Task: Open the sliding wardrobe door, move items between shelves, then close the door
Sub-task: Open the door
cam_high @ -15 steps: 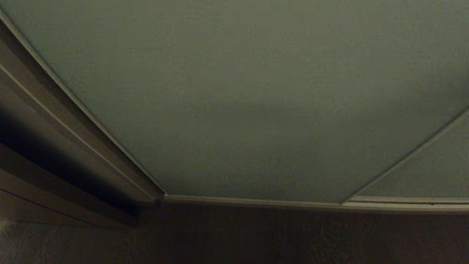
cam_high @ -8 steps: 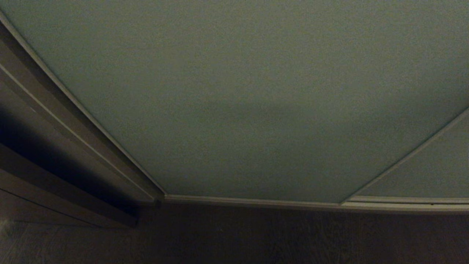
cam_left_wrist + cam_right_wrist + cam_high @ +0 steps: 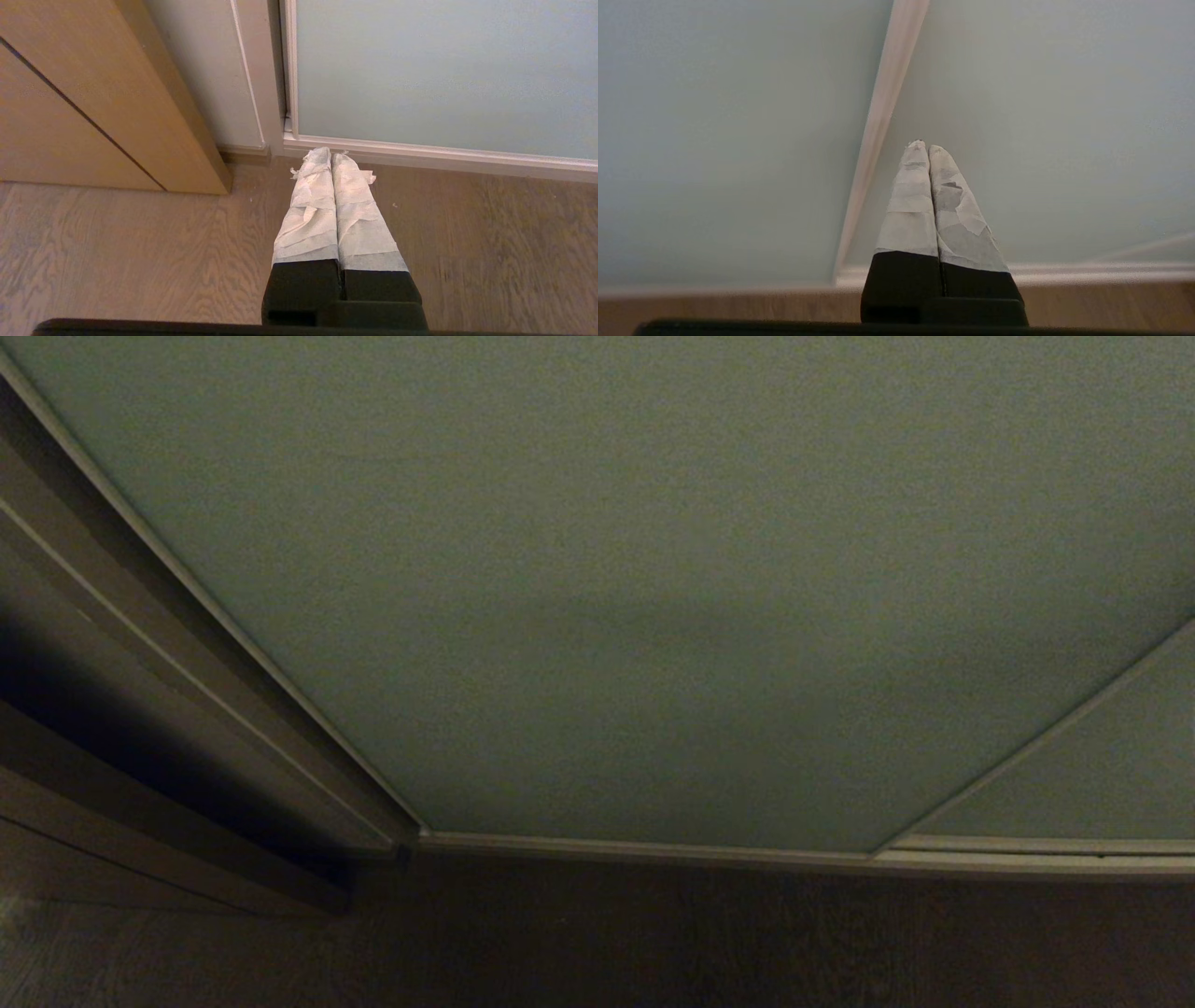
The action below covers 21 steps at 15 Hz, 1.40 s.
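The sliding wardrobe door (image 3: pixel 653 569) is a pale grey-green panel that fills the head view and stands closed down to its beige bottom frame (image 3: pixel 653 849). The items and the shelves are hidden behind it. Neither arm shows in the head view. My right gripper (image 3: pixel 927 145) is shut and empty, its taped fingers pointing at the door (image 3: pixel 714 140) close to an upright beige frame strip (image 3: pixel 882 116). My left gripper (image 3: pixel 331 151) is shut and empty, low over the floor by the door's (image 3: pixel 444 70) bottom corner.
Brown wooden panels (image 3: pixel 93 102) stand to the left of the door, with a white jamb (image 3: pixel 261 93) between them. A second grey-green panel (image 3: pixel 1102 775) lies at the right. Wood-grain floor (image 3: pixel 117 256) runs along the door's bottom rail (image 3: pixel 444 156).
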Tool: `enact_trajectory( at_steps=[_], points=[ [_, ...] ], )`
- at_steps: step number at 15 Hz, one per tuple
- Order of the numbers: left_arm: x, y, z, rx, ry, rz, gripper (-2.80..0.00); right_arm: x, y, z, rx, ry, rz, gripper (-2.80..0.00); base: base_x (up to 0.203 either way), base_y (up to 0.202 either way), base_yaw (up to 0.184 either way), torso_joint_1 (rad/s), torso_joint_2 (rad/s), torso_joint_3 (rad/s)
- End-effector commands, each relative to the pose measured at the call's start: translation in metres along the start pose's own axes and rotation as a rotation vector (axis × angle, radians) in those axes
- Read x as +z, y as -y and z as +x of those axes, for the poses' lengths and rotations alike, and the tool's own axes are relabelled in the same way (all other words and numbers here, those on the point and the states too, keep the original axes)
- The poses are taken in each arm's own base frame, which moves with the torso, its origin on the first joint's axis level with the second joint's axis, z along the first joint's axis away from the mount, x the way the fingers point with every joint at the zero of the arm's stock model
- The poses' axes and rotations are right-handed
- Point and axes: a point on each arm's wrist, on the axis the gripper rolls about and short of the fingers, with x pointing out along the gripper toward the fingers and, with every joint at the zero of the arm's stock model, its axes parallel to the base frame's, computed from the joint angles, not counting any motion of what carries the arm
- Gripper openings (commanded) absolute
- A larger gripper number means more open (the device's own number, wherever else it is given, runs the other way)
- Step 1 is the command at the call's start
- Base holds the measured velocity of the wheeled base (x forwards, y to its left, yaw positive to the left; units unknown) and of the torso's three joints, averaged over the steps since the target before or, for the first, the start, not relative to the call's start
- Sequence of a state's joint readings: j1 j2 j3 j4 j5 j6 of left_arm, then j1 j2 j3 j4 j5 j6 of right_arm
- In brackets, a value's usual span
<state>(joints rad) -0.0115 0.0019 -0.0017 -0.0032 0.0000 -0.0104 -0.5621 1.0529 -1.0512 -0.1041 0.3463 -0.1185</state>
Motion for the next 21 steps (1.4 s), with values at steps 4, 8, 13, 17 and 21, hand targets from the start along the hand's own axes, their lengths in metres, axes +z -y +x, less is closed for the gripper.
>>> enact_trajectory(
  at_steps=[4, 8, 13, 17, 21],
  points=[
    [0.0, 0.0, 0.0, 0.001, 0.0, 0.0, -2.8, -0.033, -0.028, -0.019, 0.084, -0.065, 0.011, -2.8, 0.0, 0.0, 0.0, 0.0, 0.0, 0.0],
    [0.0, 0.0, 0.0, 0.001, 0.0, 0.0, -2.8, -0.092, -0.055, -0.068, 0.206, -0.13, 0.026, -2.8, 0.0, 0.0, 0.0, 0.0, 0.0, 0.0],
    [0.0, 0.0, 0.0, 0.001, -0.001, 0.0, -2.8, -0.162, -0.066, -0.13, 0.252, -0.1, 0.041, -2.8, 0.0, 0.0, 0.0, 0.0, 0.0, 0.0],
    [0.0, 0.0, 0.0, -0.001, -0.001, 0.0, -2.8, -0.203, -0.07, -0.146, 0.235, -0.149, 0.051, -2.8, 0.0, 0.0, 0.0, 0.0, 0.0, 0.0],
    [0.0, 0.0, 0.0, -0.001, -0.001, 0.0, -2.8, -0.21, -0.069, -0.154, 0.284, -0.12, 0.09, -2.8, 0.0, 0.0, 0.0, 0.0, 0.0, 0.0]
  ],
)
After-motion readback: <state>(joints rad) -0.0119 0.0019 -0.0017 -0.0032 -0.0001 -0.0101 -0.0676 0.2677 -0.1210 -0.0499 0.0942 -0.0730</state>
